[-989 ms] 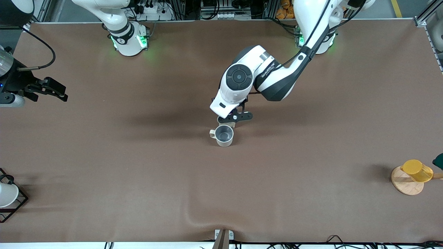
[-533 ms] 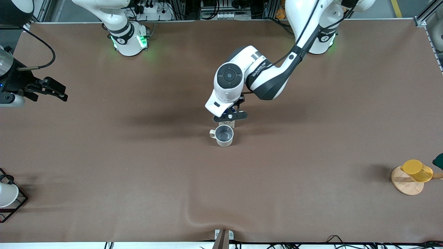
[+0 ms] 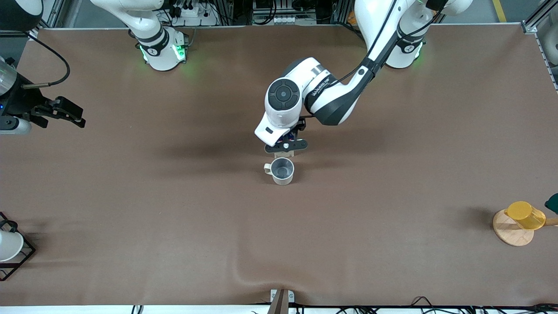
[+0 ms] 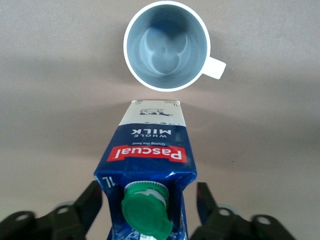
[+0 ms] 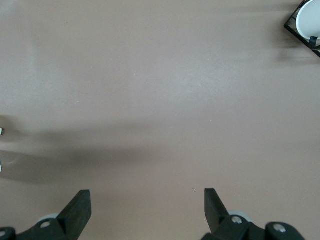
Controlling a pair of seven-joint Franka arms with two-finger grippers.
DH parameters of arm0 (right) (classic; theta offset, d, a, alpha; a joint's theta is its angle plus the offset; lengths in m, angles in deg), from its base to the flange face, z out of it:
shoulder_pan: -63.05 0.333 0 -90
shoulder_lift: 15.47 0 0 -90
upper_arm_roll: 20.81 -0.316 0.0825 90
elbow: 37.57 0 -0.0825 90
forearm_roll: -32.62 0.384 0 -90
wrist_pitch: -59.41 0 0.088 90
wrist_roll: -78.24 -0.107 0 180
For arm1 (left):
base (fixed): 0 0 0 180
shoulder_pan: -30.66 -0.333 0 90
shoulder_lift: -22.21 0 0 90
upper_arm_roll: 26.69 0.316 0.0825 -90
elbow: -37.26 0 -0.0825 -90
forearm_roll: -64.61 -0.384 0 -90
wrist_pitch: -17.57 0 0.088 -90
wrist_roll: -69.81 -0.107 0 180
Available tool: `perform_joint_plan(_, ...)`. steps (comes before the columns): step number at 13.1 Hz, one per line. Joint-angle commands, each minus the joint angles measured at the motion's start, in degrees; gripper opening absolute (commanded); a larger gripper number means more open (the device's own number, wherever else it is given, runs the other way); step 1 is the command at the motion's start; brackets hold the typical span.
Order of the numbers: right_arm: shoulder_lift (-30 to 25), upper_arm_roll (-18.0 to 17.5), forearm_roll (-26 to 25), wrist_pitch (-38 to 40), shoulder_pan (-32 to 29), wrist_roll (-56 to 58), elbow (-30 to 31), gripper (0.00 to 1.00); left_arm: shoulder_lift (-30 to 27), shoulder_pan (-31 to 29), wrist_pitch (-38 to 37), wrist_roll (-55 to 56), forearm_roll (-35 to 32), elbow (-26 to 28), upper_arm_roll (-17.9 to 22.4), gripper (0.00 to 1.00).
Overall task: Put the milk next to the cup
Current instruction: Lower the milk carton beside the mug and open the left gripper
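Note:
The milk [image 4: 150, 150], a dark blue carton with a red label band and a green cap, stands upright on the table just farther from the front camera than the cup [image 3: 282, 171]. In the front view only a pale part of the milk [image 3: 284, 153] shows under the hand. The cup [image 4: 166, 45] is beige-grey, empty, with its handle toward the right arm's end. My left gripper [image 3: 285, 147] is over the carton's top. In the left wrist view the left gripper [image 4: 149, 195] is open, its fingers [image 4: 92, 202] standing beside the carton's sides. My right gripper [image 3: 65, 114] waits open and empty at the right arm's end, as its wrist view [image 5: 147, 210] shows.
A yellow cup [image 3: 525, 215] hangs on a wooden mug stand with a round base at the left arm's end, near the front camera. A white cup [image 3: 8, 245] sits in a black wire rack [image 3: 27, 250] at the right arm's end; the rack also shows in the right wrist view [image 5: 291, 26].
My left arm's wrist and hand have shifted toward the right arm's end and a little away from the front camera. The carton and the cup have stayed put. The right arm has not moved.

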Motion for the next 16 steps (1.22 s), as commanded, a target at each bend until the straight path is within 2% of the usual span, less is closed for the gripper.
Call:
perform_joint_plan(1,-0.09,-0.66,0.17,0.81,-0.81,0.75,-0.56,1.00,0.10,0.89,-0.13,1.66,-2.07,-1.81,0.56,1.00)
perform_joint_plan(7,0.26,-0.57,0.17,0.81,-0.99,0.84,-0.56,1.00,-7.45,-1.30,-2.84,1.66,-3.48,-1.45,1.00,1.00)
perform_joint_plan(12,0.35,-0.57,0.17,0.80,-1.07,0.92,-0.82,1.00,-16.32,-9.37,-7.58,-1.23,-3.75,-1.37,1.00,1.00)
perform_joint_plan(16,0.79,-0.57,0.17,0.72,-0.81,0.75,-0.65,1.00,-22.83,-19.22,-13.12,-12.03,-3.75,-1.28,0.91,1.00)
